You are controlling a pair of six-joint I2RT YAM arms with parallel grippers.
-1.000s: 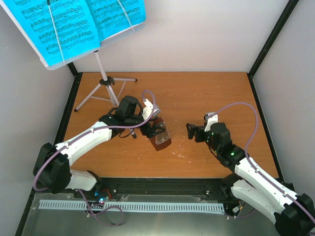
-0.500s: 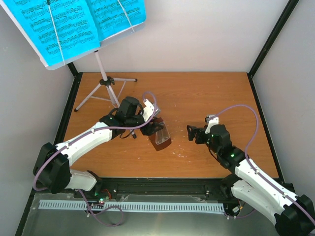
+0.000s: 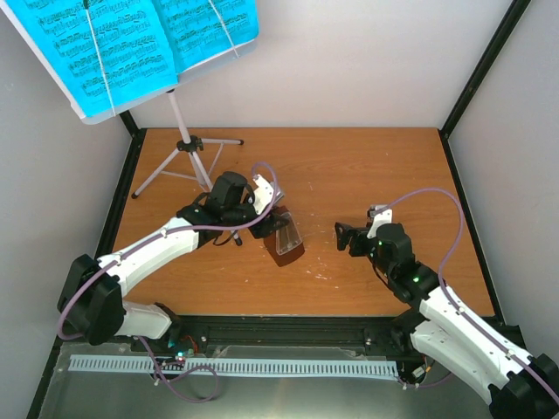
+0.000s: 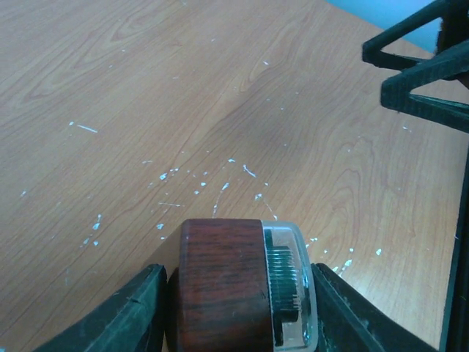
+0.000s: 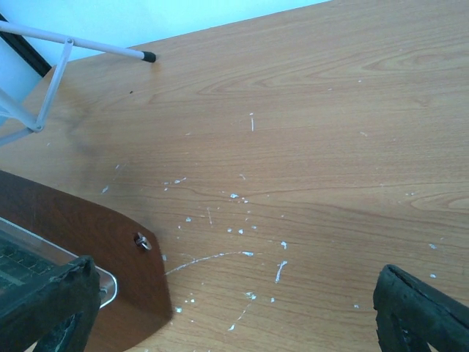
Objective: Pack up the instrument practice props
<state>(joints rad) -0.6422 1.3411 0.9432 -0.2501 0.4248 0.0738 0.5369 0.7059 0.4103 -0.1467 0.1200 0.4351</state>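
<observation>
The left gripper [image 4: 236, 297] is clamping the metronome [image 4: 220, 282] mid-table [image 4: 146, 110], its base cut off at the wrist view's edge. The right gripper [image 5: 238, 297] is gaping wide, empty. Only 1 view, overhead, is showing the stand's cropped sheet music [image 3: 131, 44].

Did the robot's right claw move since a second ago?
Yes, a little. The right gripper has drawn back toward the table's near edge, away from the metronome.

Wood-grain table [image 3: 349, 166] w/ white flecks [image 5: 242, 253]; plain pale walls [image 3: 349, 61]; black corner posts [image 3: 485, 65].
</observation>
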